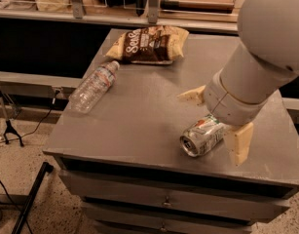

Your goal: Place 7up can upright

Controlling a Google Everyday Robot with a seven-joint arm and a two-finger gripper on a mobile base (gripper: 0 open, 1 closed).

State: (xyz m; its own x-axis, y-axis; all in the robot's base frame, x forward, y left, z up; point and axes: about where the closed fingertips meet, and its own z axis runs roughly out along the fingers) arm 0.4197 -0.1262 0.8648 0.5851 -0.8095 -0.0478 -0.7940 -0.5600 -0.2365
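The 7up can [201, 136] lies on its side on the grey table [139, 121], near the front right edge, with its pull-tab top facing the front left. My gripper [216, 120] hangs just above and behind the can, at the end of the thick grey arm. It is open: one beige finger [192, 95] is to the can's back left and the other finger [239, 143] is right beside the can's right end. The can sits roughly between them, not gripped.
A clear plastic water bottle [93, 86] lies on its side at the table's left edge. A brown chip bag [149, 44] lies at the back. A counter with shelves runs behind the table. Drawers are below the table top.
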